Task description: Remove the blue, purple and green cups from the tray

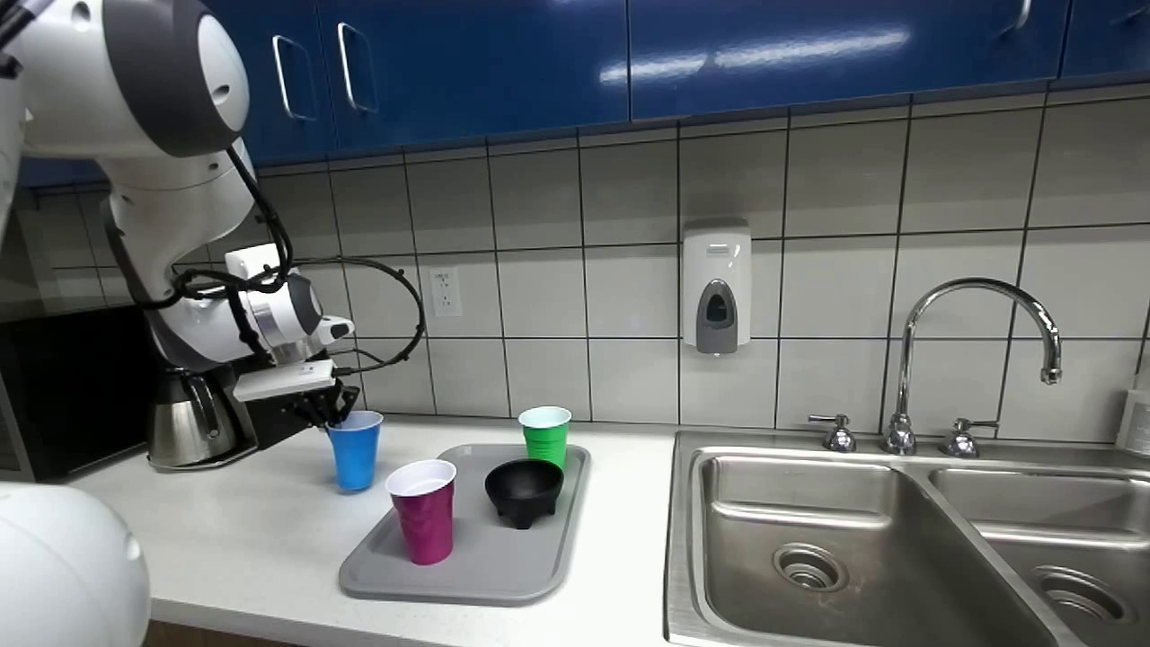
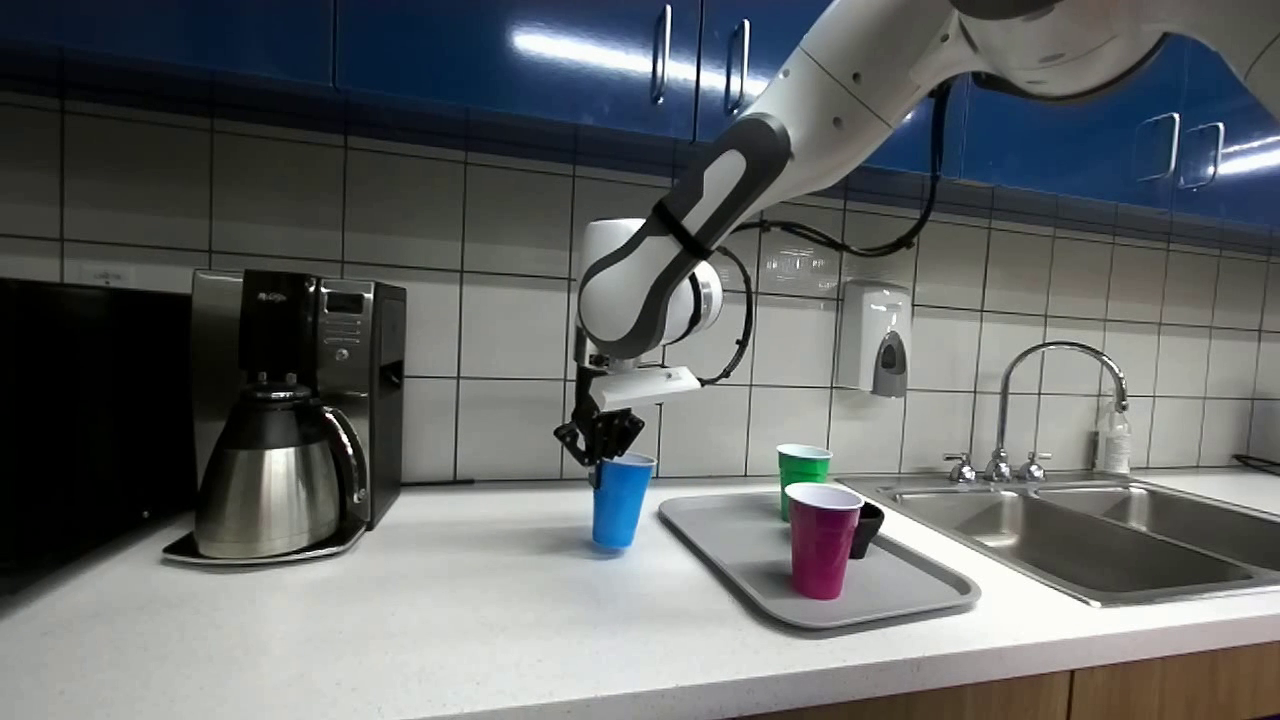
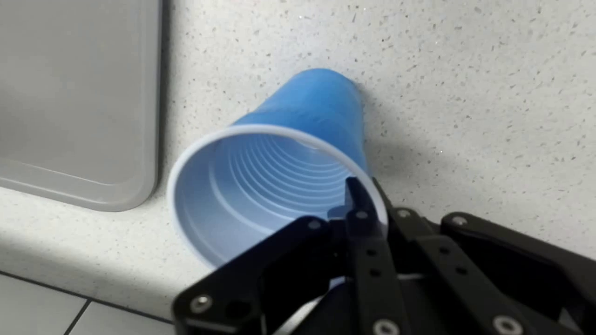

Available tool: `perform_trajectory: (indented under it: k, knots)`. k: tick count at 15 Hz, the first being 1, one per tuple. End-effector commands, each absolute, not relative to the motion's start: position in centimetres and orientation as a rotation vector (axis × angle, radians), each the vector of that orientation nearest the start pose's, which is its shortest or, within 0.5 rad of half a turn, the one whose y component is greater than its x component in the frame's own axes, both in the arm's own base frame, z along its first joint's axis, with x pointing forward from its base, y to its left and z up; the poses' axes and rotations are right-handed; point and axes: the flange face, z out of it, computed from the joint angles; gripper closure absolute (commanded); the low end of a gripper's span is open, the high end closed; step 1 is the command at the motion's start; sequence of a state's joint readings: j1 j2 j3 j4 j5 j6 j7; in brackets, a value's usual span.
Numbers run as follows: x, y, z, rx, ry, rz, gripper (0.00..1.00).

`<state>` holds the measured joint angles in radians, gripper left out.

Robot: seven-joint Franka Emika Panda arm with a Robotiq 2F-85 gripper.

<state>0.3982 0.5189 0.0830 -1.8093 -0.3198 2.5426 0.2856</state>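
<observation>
The blue cup [image 1: 355,456] is off the tray, left of it in both exterior views [image 2: 622,505]. My gripper [image 3: 364,181] is shut on the rim of the blue cup [image 3: 316,102], one finger inside and one outside. The cup leans slightly, its base at or just above the counter; I cannot tell if it touches. The gripper also shows in both exterior views [image 1: 334,418] [image 2: 600,462]. The purple cup [image 1: 424,519] stands on the near part of the grey tray [image 1: 485,584]. The green cup [image 1: 546,442] stands at the tray's back, partly behind the black bowl.
A black footed bowl [image 1: 524,492] sits on the tray between the cups. A coffee maker [image 2: 285,470] and a dark appliance [image 2: 80,420] stand to the left. A steel sink [image 1: 791,521] with a faucet [image 1: 979,286] is on the right. Blue cabinets [image 1: 485,63] hang above.
</observation>
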Motion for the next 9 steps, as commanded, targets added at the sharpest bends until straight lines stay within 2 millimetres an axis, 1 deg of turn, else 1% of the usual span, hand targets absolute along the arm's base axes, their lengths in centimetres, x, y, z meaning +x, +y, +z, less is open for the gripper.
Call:
perform_trajectory:
  k: [1, 4, 5, 6, 8, 9]
  knots:
    - [59.33, 31.21, 27.26, -3.1, -0.737, -0.393, 1.0]
    - [59.24, 31.28, 26.68, -3.099, -0.761, -0.375, 1.0]
    - [59.25, 31.35, 26.63, -3.102, -0.768, -0.373, 0.73]
    - [59.21, 31.37, 26.55, -3.103, -0.781, -0.371, 0.71]
    - [59.19, 31.45, 26.52, -3.102, -0.789, -0.373, 0.59]
    - [59.18, 31.48, 26.54, -3.102, -0.79, -0.374, 0.51]
